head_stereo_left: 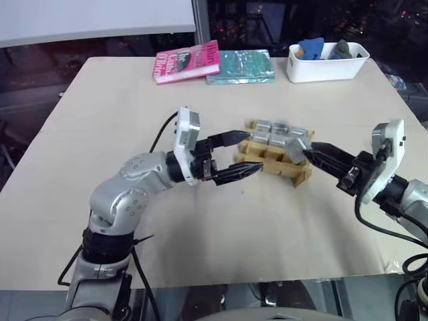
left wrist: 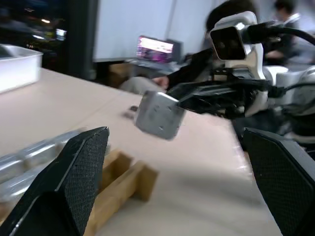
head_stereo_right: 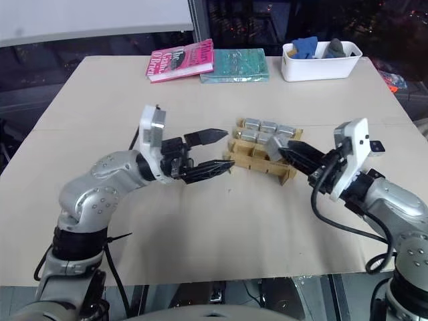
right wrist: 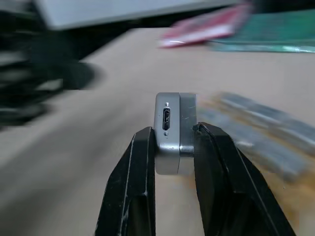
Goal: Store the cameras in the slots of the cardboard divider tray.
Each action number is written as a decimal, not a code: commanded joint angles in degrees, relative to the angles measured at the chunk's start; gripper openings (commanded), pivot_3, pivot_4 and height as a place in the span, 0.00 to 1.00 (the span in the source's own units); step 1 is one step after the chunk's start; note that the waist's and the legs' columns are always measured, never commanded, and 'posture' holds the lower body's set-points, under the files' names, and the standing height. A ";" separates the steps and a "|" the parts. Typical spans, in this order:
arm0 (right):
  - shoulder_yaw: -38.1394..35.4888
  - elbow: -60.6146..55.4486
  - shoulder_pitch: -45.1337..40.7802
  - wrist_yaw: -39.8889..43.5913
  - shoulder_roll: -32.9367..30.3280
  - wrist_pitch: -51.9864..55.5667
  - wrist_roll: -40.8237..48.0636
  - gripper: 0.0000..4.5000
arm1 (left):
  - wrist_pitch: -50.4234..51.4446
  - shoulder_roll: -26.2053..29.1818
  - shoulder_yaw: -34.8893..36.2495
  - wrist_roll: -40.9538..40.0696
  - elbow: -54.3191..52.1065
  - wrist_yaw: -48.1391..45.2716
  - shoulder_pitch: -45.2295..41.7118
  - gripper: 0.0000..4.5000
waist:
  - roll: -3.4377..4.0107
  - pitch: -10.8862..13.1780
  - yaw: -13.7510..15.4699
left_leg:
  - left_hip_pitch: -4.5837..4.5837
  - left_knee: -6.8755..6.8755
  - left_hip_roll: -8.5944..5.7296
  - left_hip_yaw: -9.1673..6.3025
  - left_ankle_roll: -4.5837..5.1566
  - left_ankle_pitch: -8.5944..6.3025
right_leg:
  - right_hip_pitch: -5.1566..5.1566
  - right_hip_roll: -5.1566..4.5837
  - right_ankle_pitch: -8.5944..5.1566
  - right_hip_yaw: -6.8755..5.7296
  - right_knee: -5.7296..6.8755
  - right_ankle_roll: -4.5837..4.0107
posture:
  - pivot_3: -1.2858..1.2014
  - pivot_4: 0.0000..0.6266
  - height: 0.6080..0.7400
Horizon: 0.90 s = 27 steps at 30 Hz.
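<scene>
The table [head_stereo_left: 100, 134] carries the cardboard divider tray [head_stereo_left: 274, 164] with several cameras [head_stereo_left: 271, 137] slotted along its far rows; the left gripper [head_stereo_left: 239, 154] hangs wide beside the tray; the right gripper [right wrist: 173, 147] pinches one camera [right wrist: 174, 132], whose port face the right wrist view alone reveals.

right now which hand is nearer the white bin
Right. The right hand, holding a camera over the tray, is nearer the white bin; the open left hand is farther left.
</scene>
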 commanded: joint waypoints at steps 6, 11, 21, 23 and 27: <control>1.84 -3.82 -0.62 -3.55 -7.17 -8.03 16.51 0.12 | 1.74 -0.23 -1.25 -2.36 1.48 -5.98 -3.20 1.00 | -0.01 0.00 0.00 | -0.01 0.00 -0.01 0.01 0.00 0.00 | 0.00 0.01 0.00 0.02 -0.03 0.00 | 0.52 0.24 1.00; 4.76 -3.83 -1.10 -3.39 -10.34 -11.53 17.85 0.12 | 2.82 -1.08 -1.65 -2.82 2.82 -7.77 -4.86 1.00 | -0.01 0.01 0.08 | -0.01 0.02 0.00 0.00 0.00 0.00 | 0.00 0.02 0.00 0.01 -0.02 0.00 | 0.52 0.24 1.00; 7.87 -3.53 -0.95 -2.53 -13.64 -16.56 17.97 0.12 | 5.18 -1.83 -1.77 -4.18 4.51 -10.40 -7.25 0.81 | -0.02 0.00 0.05 | -0.02 0.03 0.00 -0.01 0.00 0.00 | 0.00 0.01 0.00 0.01 -0.03 0.01 | 0.52 0.24 1.00; 8.26 -3.57 -0.88 -2.42 -13.97 -17.27 18.19 0.12 | 5.31 -1.84 -1.77 -4.24 4.71 -11.06 -7.35 0.60 | -0.02 0.01 0.05 | -0.02 0.03 0.01 -0.01 0.00 0.00 | 0.00 0.00 0.00 0.01 -0.03 0.01 | 0.52 0.24 1.00; 9.10 -3.25 -0.85 -1.74 -14.55 -18.51 19.16 0.12 | 5.72 -2.06 -1.37 -4.64 5.32 -12.09 -7.63 0.23 | -0.02 0.01 0.04 | -0.02 0.03 0.01 -0.01 0.00 0.00 | 0.00 0.01 0.00 0.00 -0.03 0.01 | 0.52 0.24 1.00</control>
